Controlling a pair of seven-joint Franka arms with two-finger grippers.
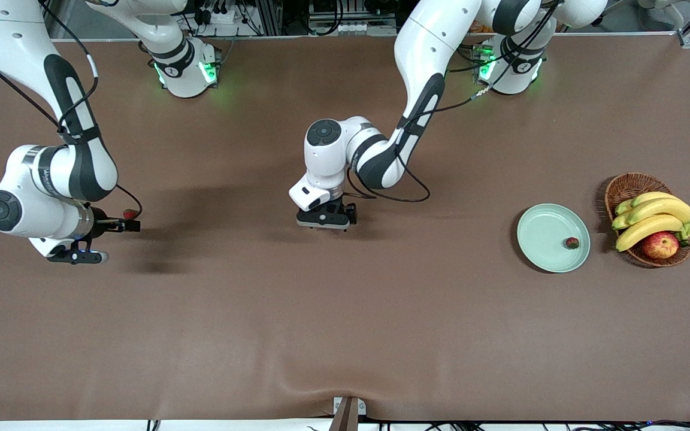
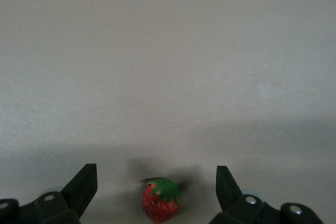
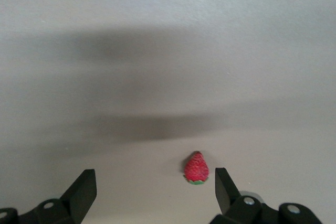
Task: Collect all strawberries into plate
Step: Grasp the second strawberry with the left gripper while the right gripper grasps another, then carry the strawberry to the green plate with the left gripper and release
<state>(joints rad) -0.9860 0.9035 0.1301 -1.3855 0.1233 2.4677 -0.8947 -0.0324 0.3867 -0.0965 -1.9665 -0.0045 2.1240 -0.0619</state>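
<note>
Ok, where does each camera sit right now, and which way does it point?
Front view: high across the table, facing both arms' bases; shows the plate holding one strawberry.
Left wrist view: on the left arm, looking down between open fingers at a strawberry.
Right wrist view: same, open fingers over another strawberry.
Shared: that berry also shows in front view.

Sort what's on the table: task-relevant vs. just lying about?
Job:
- strawberry on the plate
- strawberry under the left pincer
- strawberry by the right pincer
- plate

Lying about:
- basket
- bananas
- apple
</note>
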